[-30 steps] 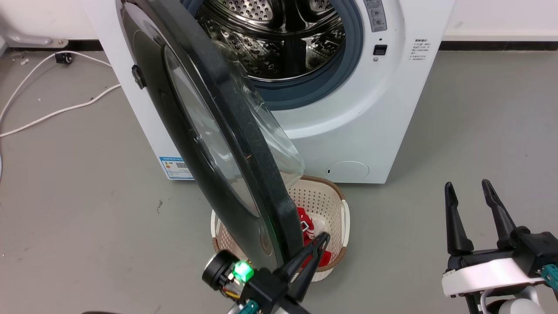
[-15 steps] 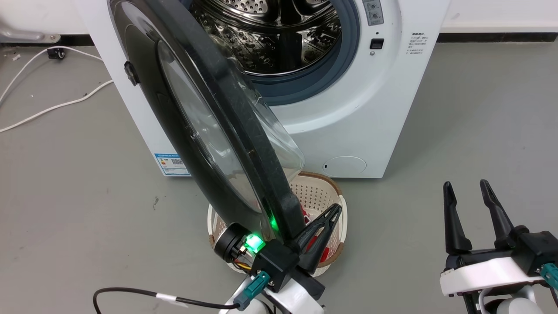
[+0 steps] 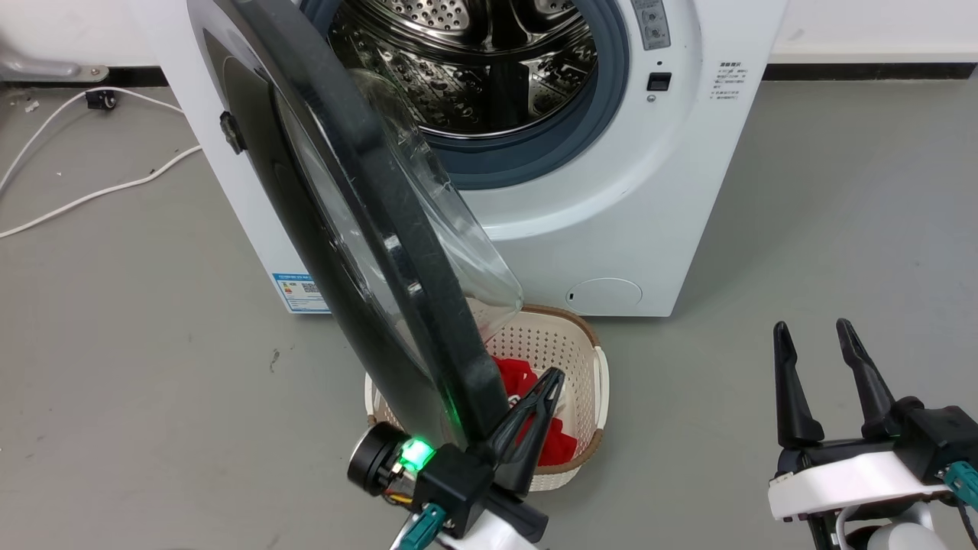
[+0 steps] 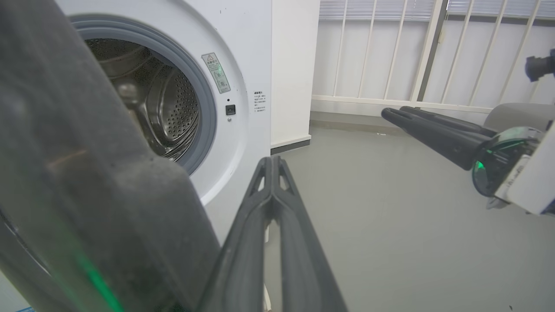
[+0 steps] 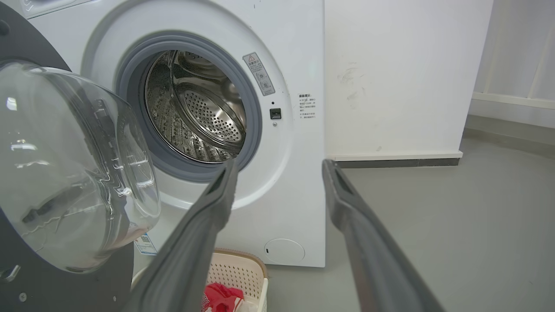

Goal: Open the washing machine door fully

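The white washing machine (image 3: 649,191) stands at the top centre with its steel drum (image 3: 474,69) exposed. The washing machine door (image 3: 439,321), a black disc with a clear glass bowl (image 3: 451,237), stands swung out towards me, almost edge-on. My left gripper (image 3: 552,376) is shut with nothing in it, its fingers lying against the right, inner side of the door's lower rim. In the left wrist view the shut left gripper (image 4: 272,159) sits just right of the blurred door rim (image 4: 86,195). My right gripper (image 3: 810,327) hangs open at the lower right, well away from the door (image 5: 73,164).
A cream laundry basket (image 3: 569,344) holding red cloth (image 3: 519,374) sits on the grey floor under the door. White cables (image 3: 99,192) trail on the floor at the left. Railings (image 4: 433,52) line the far wall. Open floor lies to the machine's right.
The head camera has shifted slightly. The shut left gripper and the door's lower rim have both moved a little left against the machine. The right gripper keeps its place.
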